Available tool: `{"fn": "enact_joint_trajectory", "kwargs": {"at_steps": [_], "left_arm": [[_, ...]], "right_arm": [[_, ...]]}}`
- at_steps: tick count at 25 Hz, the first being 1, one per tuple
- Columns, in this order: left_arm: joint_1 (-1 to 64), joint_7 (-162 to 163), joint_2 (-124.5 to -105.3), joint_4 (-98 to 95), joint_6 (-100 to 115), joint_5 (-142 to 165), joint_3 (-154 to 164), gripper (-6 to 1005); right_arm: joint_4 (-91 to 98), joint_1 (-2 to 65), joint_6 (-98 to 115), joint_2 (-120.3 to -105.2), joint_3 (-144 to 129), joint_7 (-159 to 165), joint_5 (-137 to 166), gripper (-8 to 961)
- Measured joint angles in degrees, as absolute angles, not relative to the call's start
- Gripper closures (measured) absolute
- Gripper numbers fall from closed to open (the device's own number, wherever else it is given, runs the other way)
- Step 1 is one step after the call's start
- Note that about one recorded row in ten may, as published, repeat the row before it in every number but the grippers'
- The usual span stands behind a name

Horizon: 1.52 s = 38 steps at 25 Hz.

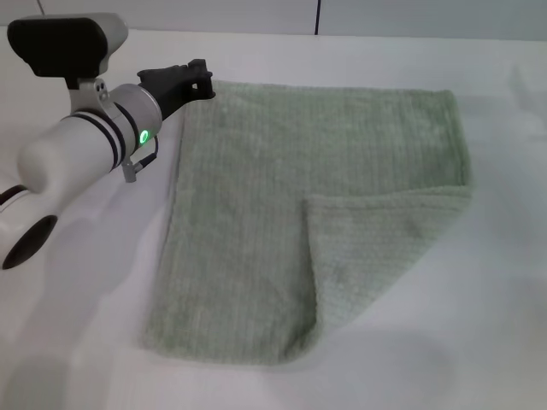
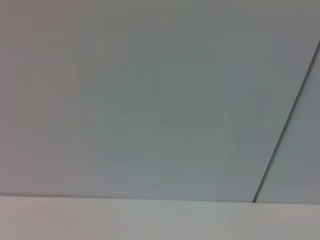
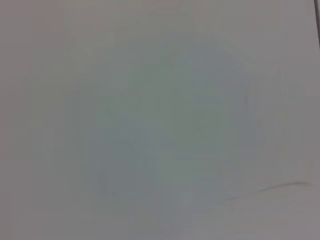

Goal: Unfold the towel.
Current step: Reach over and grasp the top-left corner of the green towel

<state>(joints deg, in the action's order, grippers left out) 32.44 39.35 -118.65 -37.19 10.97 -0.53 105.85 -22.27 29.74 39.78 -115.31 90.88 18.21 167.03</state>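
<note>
White left arm, black-banded, green light, black gripper.

The folded-over flap hides the towel beneath it, the left arm runs off the head view's edge, and both wrist views show only blank pale surfaces.

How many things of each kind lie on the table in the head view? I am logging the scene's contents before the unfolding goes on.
Towel, sage green, one corner folded over: 1
Robot claw, the left claw, at the towel's far left corner: 1
White table: 1
Total: 3
</note>
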Motion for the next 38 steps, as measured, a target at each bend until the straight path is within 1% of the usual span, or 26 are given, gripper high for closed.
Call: {"fn": "enact_joint_trajectory", "kwargs": {"at_steps": [9, 16, 17, 18, 21, 31, 38], "left_arm": [[32.54, 39.15, -118.68, -37.62, 10.27, -0.53, 105.99, 1001], [33.53, 38.03, -119.1, -26.35, 30.91, -0.78, 105.06, 1001], [33.53, 38.03, -119.1, -26.35, 30.91, -0.78, 105.06, 1001], [34.39, 34.58, -119.16, -22.38, 36.83, -0.82, 104.54, 1001], [34.45, 31.09, -119.16, -21.8, 38.18, -0.65, 105.16, 1001], [36.26, 31.11, -119.18, -24.74, 24.39, -0.59, 109.17, 1001], [36.69, 33.0, -119.18, -26.34, 18.49, -0.53, 110.9, 1001]], "right_arm": [[-21.54, 30.11, 39.63, -115.22, 90.86, 18.19, 167.08, 194], [-21.24, 30.43, 39.63, -115.22, 90.88, 18.19, 167.08, 194], [-21.18, 30.51, 39.63, -115.22, 90.88, 18.19, 167.09, 194], [-20.97, 30.72, 39.62, -115.22, 90.83, 18.19, 167.08, 194], [-20.62, 30.93, 39.65, -115.22, 90.76, 18.19, 167.08, 193], [-20.36, 31.07, 39.94, -115.22, 90.47, 18.19, 167.08, 193], [-20.38, 30.98, 39.81, -115.23, 90.36, 18.19, 167.08, 193]]}}
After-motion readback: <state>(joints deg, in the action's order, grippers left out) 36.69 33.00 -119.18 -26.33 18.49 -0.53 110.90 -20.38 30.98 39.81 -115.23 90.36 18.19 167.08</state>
